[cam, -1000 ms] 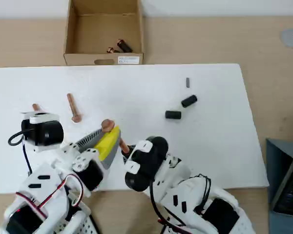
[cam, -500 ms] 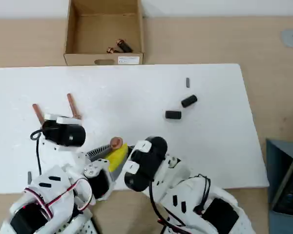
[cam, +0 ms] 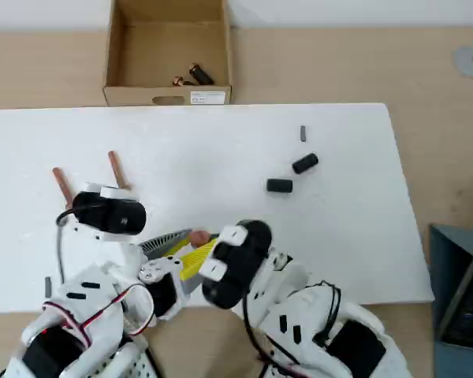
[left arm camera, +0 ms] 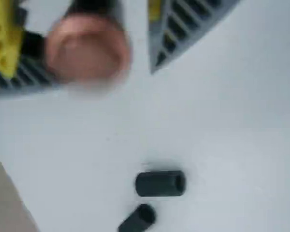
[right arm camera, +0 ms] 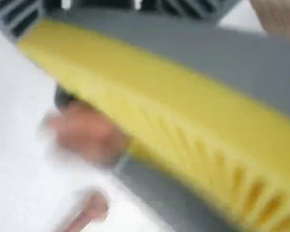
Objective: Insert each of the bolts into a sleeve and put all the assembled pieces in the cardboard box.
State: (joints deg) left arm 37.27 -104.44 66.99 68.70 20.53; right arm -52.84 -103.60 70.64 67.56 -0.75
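White mat (cam: 339,236) on a wooden table. From up high, the left gripper (cam: 191,246) is near the front edge, open around a bolt (cam: 199,237), with the cardboard box (cam: 110,79) well beyond. Left wrist: a sleeve (left arm camera: 160,183) lies past the bolt. Right wrist: a blurry yellow pad (right arm camera: 159,121), so can't tell if the right gripper is open or closed.

arms (cam: 299,311): white shells, blk motors (cam: 110,214) | cables (cam: 61,246): blk + red | left claw (cam: 193,242): grey ribbed, yellow pad (cam: 191,254) seems ribbed too

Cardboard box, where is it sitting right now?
In the high view the cardboard box sits on the wooden table, just beyond the white mat's far edge and left of centre, with assembled pieces inside.
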